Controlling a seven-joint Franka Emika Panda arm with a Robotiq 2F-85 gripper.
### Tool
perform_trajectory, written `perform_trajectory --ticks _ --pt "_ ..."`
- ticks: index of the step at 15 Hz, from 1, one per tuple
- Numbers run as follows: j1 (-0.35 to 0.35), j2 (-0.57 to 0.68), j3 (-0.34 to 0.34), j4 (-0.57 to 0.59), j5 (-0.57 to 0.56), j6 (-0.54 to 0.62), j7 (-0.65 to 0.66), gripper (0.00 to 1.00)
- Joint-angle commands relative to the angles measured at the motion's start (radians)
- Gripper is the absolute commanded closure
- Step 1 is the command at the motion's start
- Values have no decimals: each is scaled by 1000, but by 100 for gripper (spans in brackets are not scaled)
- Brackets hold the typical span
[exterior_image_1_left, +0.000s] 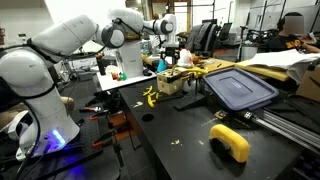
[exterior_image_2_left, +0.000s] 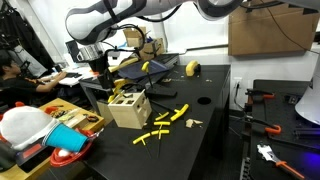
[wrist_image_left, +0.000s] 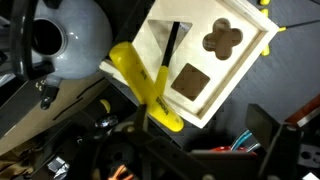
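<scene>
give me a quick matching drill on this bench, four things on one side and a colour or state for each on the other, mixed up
1 claw
2 wooden box
3 lid
4 bowl

a red
b shaped holes in its top
c blue-grey
d open, holding nothing

Pairs: 1-d, 2-b, 3-c, 4-a

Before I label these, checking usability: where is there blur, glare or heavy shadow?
Wrist view: wooden box bright and sharp, yellow handle soft, bottom half dark and blurred. In an exterior view, a violet glow flares on the robot base; the black table swallows detail in both exterior views.
</scene>
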Motion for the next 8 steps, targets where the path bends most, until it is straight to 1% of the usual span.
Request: perform_trajectory --ticks 1,8 --pt "18 17 -18 53 -33 -25 -18 0" --pt "27 12 -24 67 -73 -23 -15 0"
